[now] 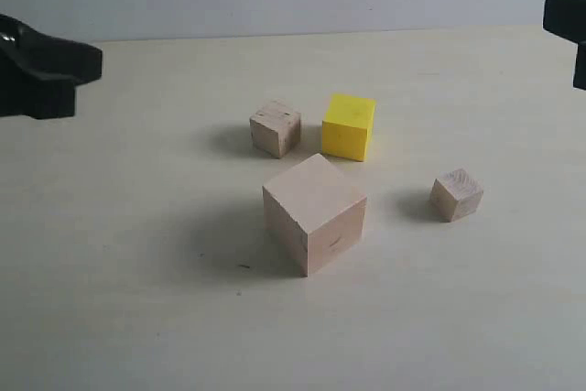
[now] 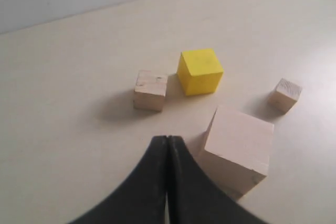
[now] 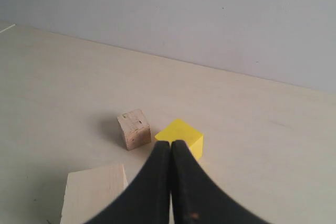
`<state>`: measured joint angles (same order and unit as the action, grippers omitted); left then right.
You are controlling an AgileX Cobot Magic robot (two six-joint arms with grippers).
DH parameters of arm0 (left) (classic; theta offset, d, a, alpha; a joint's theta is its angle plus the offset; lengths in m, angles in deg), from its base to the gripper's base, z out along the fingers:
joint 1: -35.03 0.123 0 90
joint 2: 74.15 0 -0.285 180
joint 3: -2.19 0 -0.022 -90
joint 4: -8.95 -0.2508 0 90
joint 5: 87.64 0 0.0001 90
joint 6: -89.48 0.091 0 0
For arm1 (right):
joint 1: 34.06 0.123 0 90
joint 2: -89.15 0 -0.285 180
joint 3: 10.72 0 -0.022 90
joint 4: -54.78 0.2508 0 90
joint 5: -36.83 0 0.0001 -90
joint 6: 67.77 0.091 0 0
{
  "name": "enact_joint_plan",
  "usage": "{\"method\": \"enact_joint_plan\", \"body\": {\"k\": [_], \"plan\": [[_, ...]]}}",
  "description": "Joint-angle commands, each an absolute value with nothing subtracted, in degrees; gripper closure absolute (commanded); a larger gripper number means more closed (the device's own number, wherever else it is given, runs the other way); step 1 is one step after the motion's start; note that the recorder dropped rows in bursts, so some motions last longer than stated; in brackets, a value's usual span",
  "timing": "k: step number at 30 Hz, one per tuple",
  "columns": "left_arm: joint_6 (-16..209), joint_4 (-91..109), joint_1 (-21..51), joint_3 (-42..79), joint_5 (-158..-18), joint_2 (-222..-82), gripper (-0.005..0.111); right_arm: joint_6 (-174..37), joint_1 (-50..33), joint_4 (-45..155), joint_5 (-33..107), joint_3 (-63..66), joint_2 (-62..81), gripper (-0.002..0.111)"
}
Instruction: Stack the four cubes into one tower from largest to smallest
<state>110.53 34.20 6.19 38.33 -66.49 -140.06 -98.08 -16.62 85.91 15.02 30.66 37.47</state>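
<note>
Since nothing is stacked yet, with the big wooden cube (image 1: 314, 212) mid-frame and the yellow cube (image 1: 348, 126) just above it, the left end effector (image 2: 167, 145) and right end effector (image 3: 171, 148), both shut and empty, should open wide before one grips the yellow cube squarely.

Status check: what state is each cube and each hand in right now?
large pale wooden cube: flat on the table, nothing stacked on it.
yellow cube: on the table, unstacked.
small brownish cube: on the table, apart from the yellow cube.
smallest pale cube: on the table, alone.
left hand: shut, empty.
right hand: shut, empty.
</note>
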Motion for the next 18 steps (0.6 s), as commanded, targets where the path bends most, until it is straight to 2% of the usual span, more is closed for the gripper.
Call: {"method": "enact_joint_plan", "body": {"k": [1,13,18], "plan": [[111.8,36.1,5.9,37.8,-66.8,-143.5,0.107,-98.6,-16.4,86.0,15.8,30.2,37.3,0.108],[111.4,40.1,5.9,37.7,-71.0,-145.4,0.107,-98.2,-16.4,86.1,16.0,30.2,37.3,0.108],[111.7,42.4,5.9,34.8,-63.9,-150.9,0.107,-98.2,-16.4,86.1,15.6,30.2,37.3,0.108]]}}
